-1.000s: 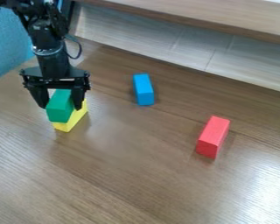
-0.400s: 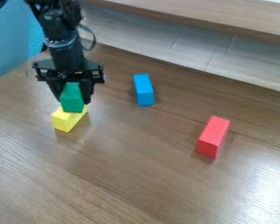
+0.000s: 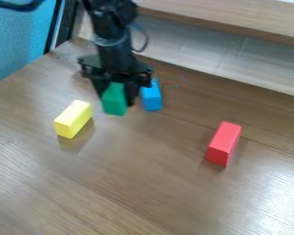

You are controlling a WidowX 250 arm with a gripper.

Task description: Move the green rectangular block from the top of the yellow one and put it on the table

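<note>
- So the hand was clamped on the green block, one finger on either side of it.
- Green block was hanging upright between the yellow block and the blue block as the camera saw it, clear of the yellow block's top.
- Yellow block just lay on the tabletop, over at the left of the view.
- Blue block sat right of the hand, red block well apart, further right and nearer the camera.
</note>
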